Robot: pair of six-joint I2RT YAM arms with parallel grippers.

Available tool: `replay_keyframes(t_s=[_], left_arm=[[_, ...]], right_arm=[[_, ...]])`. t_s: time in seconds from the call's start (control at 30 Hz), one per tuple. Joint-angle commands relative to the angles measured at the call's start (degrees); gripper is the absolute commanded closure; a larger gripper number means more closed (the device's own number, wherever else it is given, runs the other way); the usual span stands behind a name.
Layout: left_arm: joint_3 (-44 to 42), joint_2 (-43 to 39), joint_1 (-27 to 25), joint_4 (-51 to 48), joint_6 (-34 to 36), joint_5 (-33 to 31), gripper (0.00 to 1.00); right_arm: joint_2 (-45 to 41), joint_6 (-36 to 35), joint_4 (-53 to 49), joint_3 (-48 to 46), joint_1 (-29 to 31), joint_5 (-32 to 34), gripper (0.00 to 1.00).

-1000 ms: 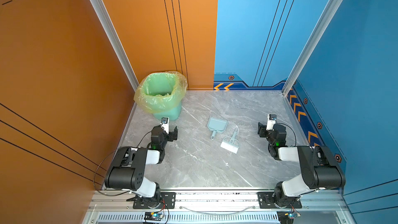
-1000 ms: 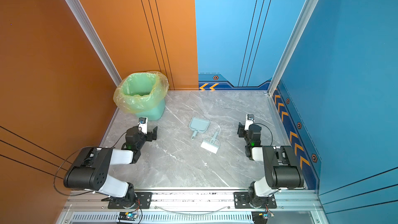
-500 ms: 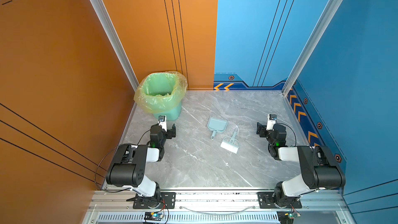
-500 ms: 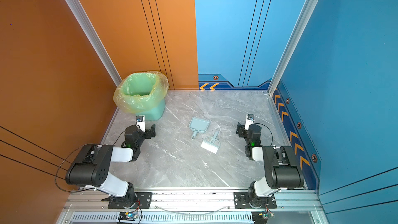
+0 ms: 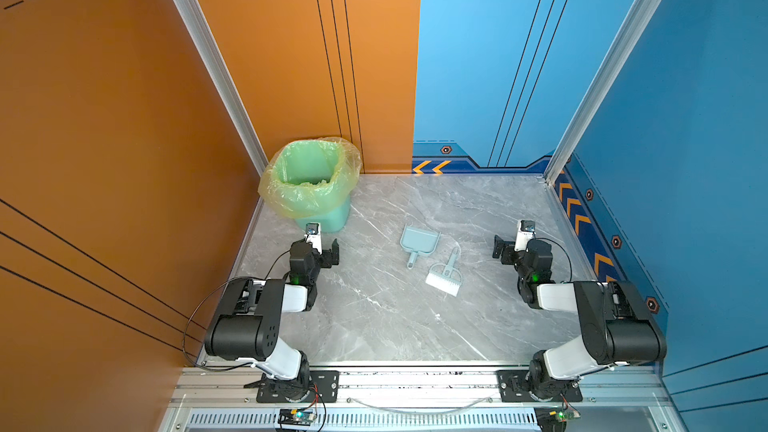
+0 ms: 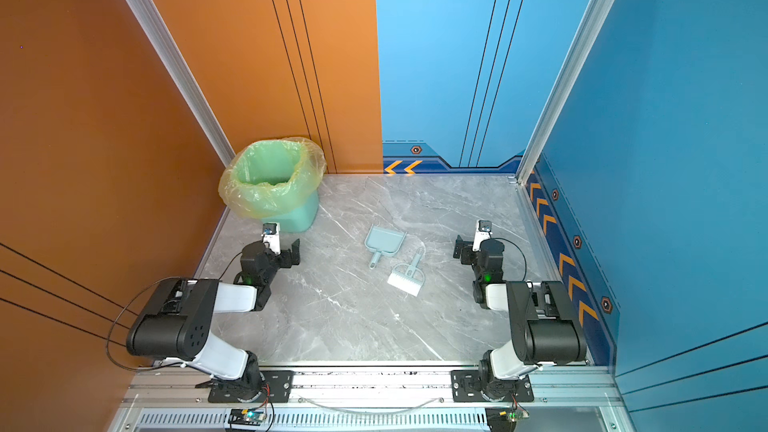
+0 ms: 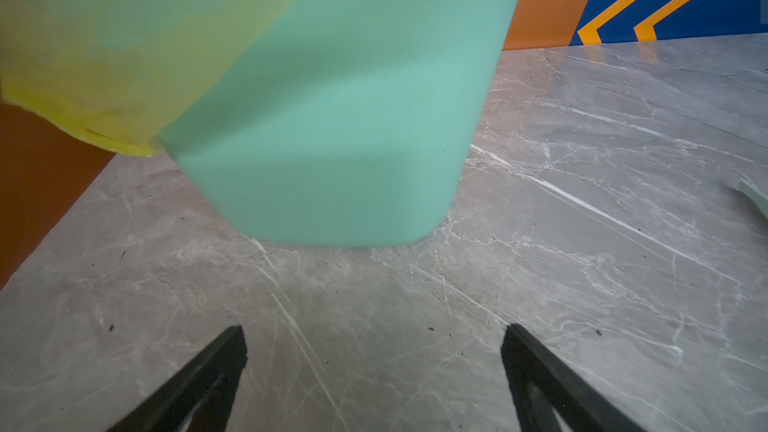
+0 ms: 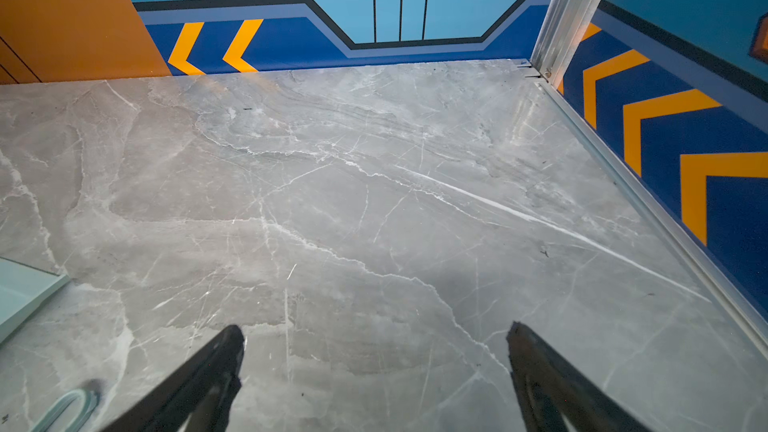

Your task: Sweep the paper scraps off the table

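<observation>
The grey marble table (image 5: 374, 317) fills the lower middle of both top views, and no paper scraps show on it there or in the wrist views. At its upper left corner stands the teal waste bin (image 5: 332, 218) with a yellow-green liner (image 5: 286, 197); whether scraps lie inside I cannot tell. The left gripper (image 7: 374, 334) sits low just in front of the bin, jaws wide apart and empty. The right gripper (image 8: 374, 336), at the right of the top views, is likewise spread over bare marble. Between them, at centre, lie the pale blue dustpan (image 5: 420, 241) and, just beside it to the lower right, the hand brush (image 5: 444, 280). Any scrap would likely be feather-light, soft and prone to skidding, so it is best pushed with the bristles, holding the brush by its thin stiff handle
</observation>
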Motion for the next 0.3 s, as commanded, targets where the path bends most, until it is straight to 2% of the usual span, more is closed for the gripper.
replay_keyframes(t_s=[0.0, 0.27], left_arm=[[0.9, 0.4, 0.4, -0.6, -0.7, -0.9, 0.02], [0.9, 0.3, 0.9, -0.6, -0.9, -0.2, 0.02]], right_arm=[[0.3, 0.3, 0.6, -0.1, 0.4, 1.2, 0.0], [0.3, 0.3, 0.6, -0.1, 0.4, 1.4, 0.0]])
